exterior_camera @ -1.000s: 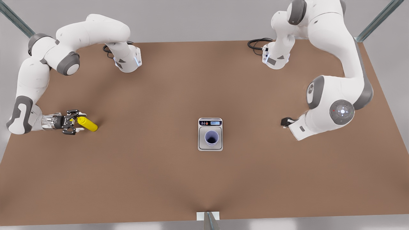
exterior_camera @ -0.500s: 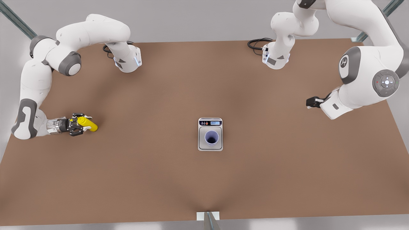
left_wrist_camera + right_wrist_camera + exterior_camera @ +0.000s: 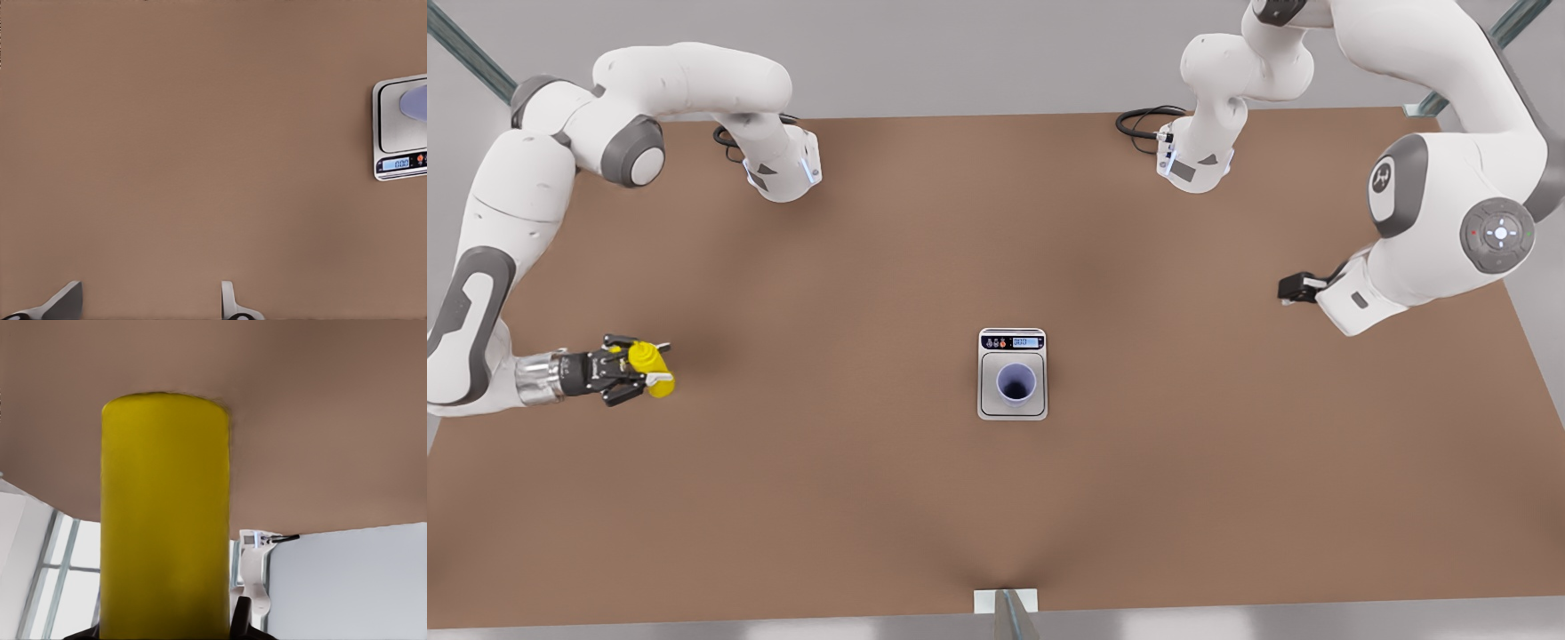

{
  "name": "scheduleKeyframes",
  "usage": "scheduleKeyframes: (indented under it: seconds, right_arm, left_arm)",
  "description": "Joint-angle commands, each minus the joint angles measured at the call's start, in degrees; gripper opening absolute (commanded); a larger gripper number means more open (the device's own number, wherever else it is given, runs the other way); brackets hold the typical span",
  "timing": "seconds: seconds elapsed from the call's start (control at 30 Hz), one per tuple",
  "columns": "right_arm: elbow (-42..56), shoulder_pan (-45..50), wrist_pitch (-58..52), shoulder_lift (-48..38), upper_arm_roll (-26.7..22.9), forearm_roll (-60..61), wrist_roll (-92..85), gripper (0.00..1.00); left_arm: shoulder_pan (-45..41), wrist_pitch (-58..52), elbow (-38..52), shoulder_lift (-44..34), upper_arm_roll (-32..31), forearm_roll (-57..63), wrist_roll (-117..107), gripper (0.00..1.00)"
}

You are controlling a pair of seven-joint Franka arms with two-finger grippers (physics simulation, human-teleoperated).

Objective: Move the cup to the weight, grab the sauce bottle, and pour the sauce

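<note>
We start with the brown table (image 3: 871,498). Near the middle of it, a little toward its front edge, sits the weight (image 3: 1012,374), and the cup (image 3: 1016,384) stands upright on its steel plate, so the first step looks done.

Our right gripper (image 3: 639,372), close to the table's edge at the front view's left, is clamped on the sauce bottle (image 3: 649,368); the right wrist view shows the yellow body (image 3: 165,520) running out between the jaws.

Our left gripper (image 3: 1294,286) waits near the opposite edge, fingers (image 3: 228,301) spread and empty.

The bottle is well apart from the cup. We judge that a careless carry or early tilt could spill sauce onto the table, or knock the cup off the plate.
</note>
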Motion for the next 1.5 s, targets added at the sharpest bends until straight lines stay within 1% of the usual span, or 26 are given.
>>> scheduleKeyframes:
  seconds: [0.0,0.1,0.13,0.2,0.23,0.27,0.3,0.33,0.43,0.47,0.57,0.6,0.73,0.77,0.8,0.87,0.9,0.97,1.0,1.03,1.2,1.3,1.37,1.4,1.43,1.47]
  right_arm:
    - [-0.1,1.1,1.0,-1.2,0.1,0.1,1.0,0.27]
    - [-0.6,5.5,7.3,-6.4,0.3,-2.3,5.1,0.27]
    - [-0.6,6.5,9.1,-8.0,1.5,-3.7,5.3,0.27]
    - [-0.2,6.8,13.8,-10.4,6.3,-7.3,10.0,0.27]
    - [-0.1,6.9,14.5,-10.9,7.3,-7.7,11.8,0.27]
    - [-0.1,7.0,16.2,-12.0,10.1,-10.0,12.3,0.27]
    - [-0.1,7.0,18.7,-13.1,12.1,-10.6,17.7,0.27]
    - [-0.2,7.1,20.3,-14.2,14.6,-12.1,19.3,0.27]
    - [-0.2,7.1,27.2,-17.2,24.5,-20.8,29.7,0.27]
    - [-0.1,7.1,28.5,-17.5,27.0,-23.3,33.0,0.27]
    - [-0.1,14.2,32.3,-20.1,27.2,-28.2,38.0,0.27]
    - [-1.1,17.7,35.1,-22.3,27.2,-32.1,38.1,0.27]
    - [-0.9,26.3,39.8,-23.0,26.9,-36.6,48.9,0.27]
    - [0.0,29.9,40.3,-23.0,25.3,-38.5,49.1,0.27]
    - [2.0,36.1,40.4,-22.3,19.5,-38.4,50.4,0.27]
    - [5.8,41.1,42.4,-20.4,15.3,-38.2,52.3,0.27]
    - [10.6,43.4,42.4,-17.7,13.0,-38.2,52.4,0.27]
    - [20.3,45.1,42.5,-10.7,11.8,-38.2,52.4,0.27]
    - [23.0,46.3,42.7,-8.5,11.1,-38.2,52.4,0.27]
    - [23.3,46.7,45.2,-6.2,11.3,-38.2,52.5,0.27]
    - [32.1,47.0,49.7,-0.5,13.0,-38.3,52.3,0.28]
    - [35.6,50.1,51.8,2.4,12.9,-41.1,52.1,0.28]
    - [36.2,51.8,53.1,3.2,13.2,-46.4,52.0,0.28]
    - [36.2,51.8,54.3,3.8,15.2,-50.4,52.0,0.28]
    - [36.2,51.9,56.0,4.9,18.4,-56.1,52.2,0.28]
    - [36.1,52.3,57.1,5.2,18.8,-58.5,52.1,0.28]
  left_arm:
    - [-0.1,-0.1,0.0,0.0,0.0,0.0,0.0,1.0]
    - [-0.1,-0.5,0.0,-0.1,0.0,-0.1,-0.1,1.0]
    - [-0.1,-0.5,0.0,-0.1,0.0,-0.1,-0.1,1.0]
    - [-0.1,-0.5,-0.1,-0.1,0.0,-0.1,-0.1,1.0]
    - [-0.1,-0.5,-0.1,-0.1,0.0,-0.1,-0.2,1.0]
    - [-0.1,-0.5,-0.1,0.0,0.0,-0.1,-0.2,1.0]
    - [-0.1,-0.5,-0.1,0.0,0.0,-0.1,-0.2,1.0]
    - [-0.1,-0.5,-0.1,0.0,0.0,-0.1,-0.2,1.0]
    - [-0.1,-0.5,-0.1,0.0,0.0,-0.1,-0.2,1.0]
    - [-0.1,-0.5,-0.1,0.0,0.0,-0.1,-0.2,1.0]
    - [-0.1,-0.2,-0.1,0.2,0.0,-0.1,-0.2,1.0]
    - [-0.1,-0.3,0.0,0.4,0.0,-0.1,-0.2,1.0]
    - [-0.1,0.0,0.0,0.4,0.0,0.0,-0.2,1.0]
    - [-0.1,0.0,0.0,0.6,0.0,0.0,-0.2,1.0]
    - [0.0,-0.3,-0.1,0.6,0.0,0.0,-0.2,1.0]
    - [-0.1,-0.3,0.0,0.5,0.0,0.1,-0.2,1.0]
    - [-0.1,-0.4,0.0,0.6,0.1,0.1,-0.3,1.0]
    - [-0.1,-0.4,0.0,0.5,0.0,0.1,-0.3,1.0]
    - [-0.1,-0.5,0.0,0.4,0.1,0.1,-0.3,1.0]
    - [-0.1,-0.5,0.0,0.4,0.1,0.1,-0.2,1.0]
    - [-0.1,-0.5,0.0,0.4,0.0,0.0,-0.2,1.0]
    - [-0.1,-0.5,0.0,0.4,0.0,0.0,-0.2,1.0]
    - [-0.1,-0.5,0.0,0.4,0.0,0.0,-0.2,1.0]
    - [-0.1,-0.5,0.0,0.4,0.0,0.0,-0.2,1.0]
    - [-0.1,-0.6,0.0,0.4,0.0,0.0,-0.2,1.0]
    - [-0.1,-0.6,0.0,0.4,0.0,0.0,-0.3,1.0]
